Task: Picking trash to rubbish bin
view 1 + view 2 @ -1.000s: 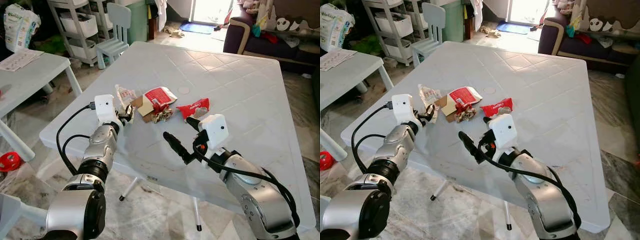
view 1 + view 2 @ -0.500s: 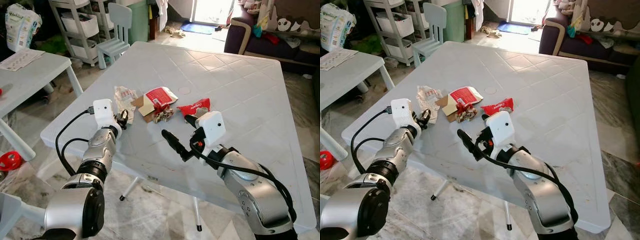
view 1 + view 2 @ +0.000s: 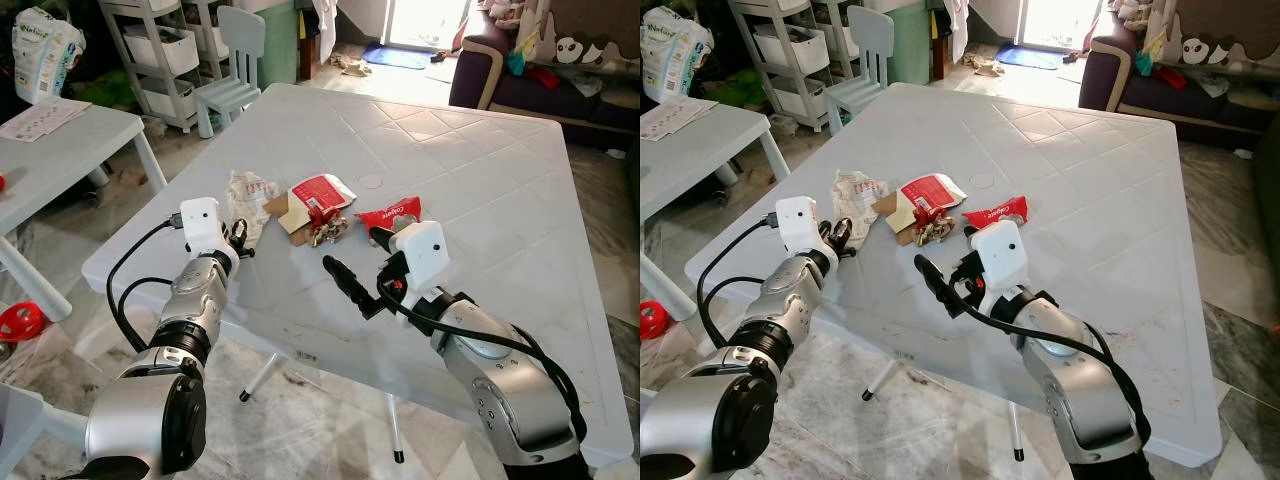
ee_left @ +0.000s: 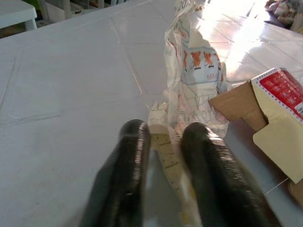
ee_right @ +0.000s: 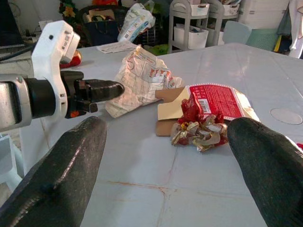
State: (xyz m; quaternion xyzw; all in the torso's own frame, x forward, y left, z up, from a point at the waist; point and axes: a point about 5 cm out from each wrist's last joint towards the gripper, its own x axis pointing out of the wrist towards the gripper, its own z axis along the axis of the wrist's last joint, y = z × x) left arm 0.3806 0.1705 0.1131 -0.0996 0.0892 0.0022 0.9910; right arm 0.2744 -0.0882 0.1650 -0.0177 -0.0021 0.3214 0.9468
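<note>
Trash lies on the white table [image 3: 480, 180]: a crumpled white printed wrapper [image 3: 247, 192], a red packet on brown card [image 3: 318, 192], a gold and red foil wad [image 3: 325, 232] and a red wrapper [image 3: 390, 213]. My left gripper [image 3: 238, 238] sits at the white wrapper's near edge. In the left wrist view its fingers [image 4: 132, 165] stand apart either side of the wrapper's [image 4: 194, 71] paper edge. My right gripper [image 3: 356, 252] hovers open just short of the foil wad [image 5: 199, 132], its fingers [image 5: 57, 179] spread wide either side of it.
A smaller white table [image 3: 60, 150] stands to the left, with a pale chair [image 3: 232, 60] and a shelf unit [image 3: 165, 50] behind it. A dark sofa [image 3: 540, 70] is at the back right. A red object [image 3: 15, 322] lies on the floor.
My left gripper has drawn back a little toward the table's near left edge, staying at the white wrapper. The right gripper has hardly moved.
</note>
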